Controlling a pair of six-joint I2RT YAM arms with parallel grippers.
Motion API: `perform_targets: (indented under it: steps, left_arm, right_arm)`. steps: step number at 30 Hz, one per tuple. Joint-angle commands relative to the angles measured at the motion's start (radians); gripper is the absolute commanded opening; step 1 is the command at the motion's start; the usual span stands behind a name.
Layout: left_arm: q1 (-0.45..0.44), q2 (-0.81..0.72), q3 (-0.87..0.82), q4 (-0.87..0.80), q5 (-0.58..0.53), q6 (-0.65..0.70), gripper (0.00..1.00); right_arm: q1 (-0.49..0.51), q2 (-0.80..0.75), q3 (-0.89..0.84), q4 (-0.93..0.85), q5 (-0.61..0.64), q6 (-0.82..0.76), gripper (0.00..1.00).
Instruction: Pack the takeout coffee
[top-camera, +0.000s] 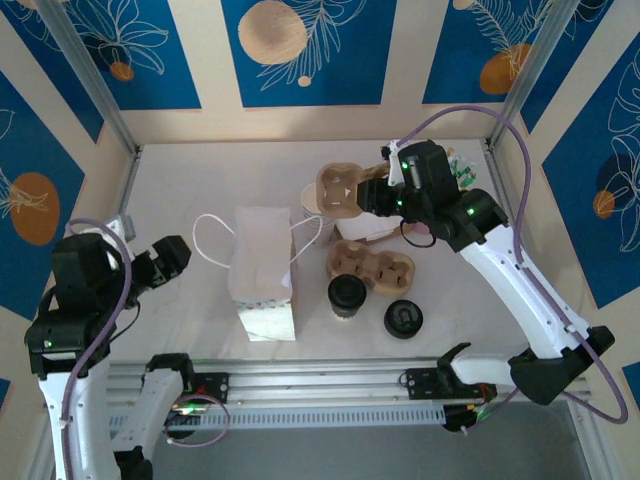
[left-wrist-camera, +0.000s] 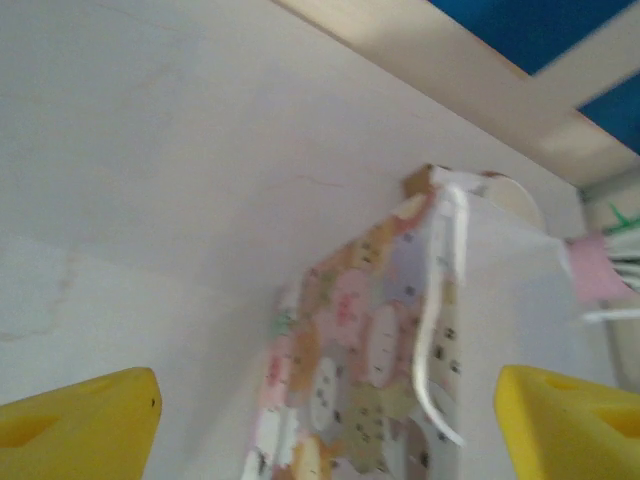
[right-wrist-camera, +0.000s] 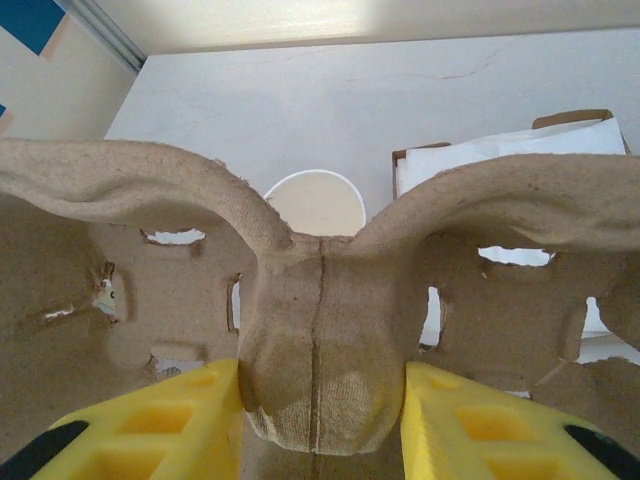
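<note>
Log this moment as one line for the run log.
right hand: shut on carrier | left hand: open, facing bag | coffee: on table, unpacked

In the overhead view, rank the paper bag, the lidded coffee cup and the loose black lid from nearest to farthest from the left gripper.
Measured from the left gripper:
1. paper bag, just to its right.
2. lidded coffee cup, right of the bag.
3. loose black lid, farthest right.
</note>
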Motion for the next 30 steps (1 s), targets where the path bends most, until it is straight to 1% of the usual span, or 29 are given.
perform_targets:
  steps: [1,6,7,9,12,16,18,20,22,23,25,27,30]
  left_arm:
    - [-0.007,-0.005,-0.031,0.010,0.211,-0.051,0.84]
    - [-0.007,0.000,-0.045,-0.017,0.281,-0.022,0.82]
    - [-0.007,0.006,-0.044,-0.023,0.300,-0.002,0.82]
    - [-0.013,0.034,-0.033,-0.050,0.305,0.040,0.82]
    - [-0.075,0.082,-0.038,-0.062,0.277,0.057,0.81]
    - [-0.208,0.108,-0.039,-0.052,0.146,0.045,0.81]
    - [-0.267,0.114,-0.051,-0.037,0.111,0.031,0.80]
    - [-0.322,0.133,-0.061,-0.049,0.064,0.041,0.75]
    - [-0.361,0.167,-0.043,-0.087,-0.007,0.061,0.72]
    - [-0.375,0.184,-0.036,-0.086,-0.017,0.067,0.67]
    - [-0.402,0.210,-0.029,-0.058,0.010,0.072,0.62]
    - [-0.441,0.235,-0.015,-0.047,-0.007,0.070,0.62]
    - [-0.497,0.263,-0.007,-0.033,-0.048,0.072,0.69]
  right_arm:
    - [0.002,0.006,0.032,0.007,0.001,-0.001,0.42]
    - [-0.014,0.018,0.038,0.006,-0.001,0.016,0.42]
    - [-0.014,0.019,0.037,0.007,-0.005,0.017,0.42]
    - [-0.014,0.020,0.036,0.010,-0.009,0.018,0.42]
    - [-0.014,0.016,0.030,0.010,-0.003,0.020,0.42]
    - [-0.019,0.011,0.023,0.008,0.010,0.018,0.42]
    - [-0.022,0.014,0.024,0.006,0.012,0.018,0.42]
    - [-0.023,0.014,0.023,0.006,0.015,0.018,0.42]
    - [-0.024,0.013,0.025,0.004,0.017,0.013,0.42]
    - [-0.025,0.012,0.025,0.004,0.019,0.011,0.42]
    - [-0.028,0.010,0.025,0.000,0.020,0.003,0.42]
    - [-0.031,0.008,0.024,-0.004,0.022,0.001,0.42]
    - [-0.032,-0.002,0.012,0.001,0.018,0.000,0.42]
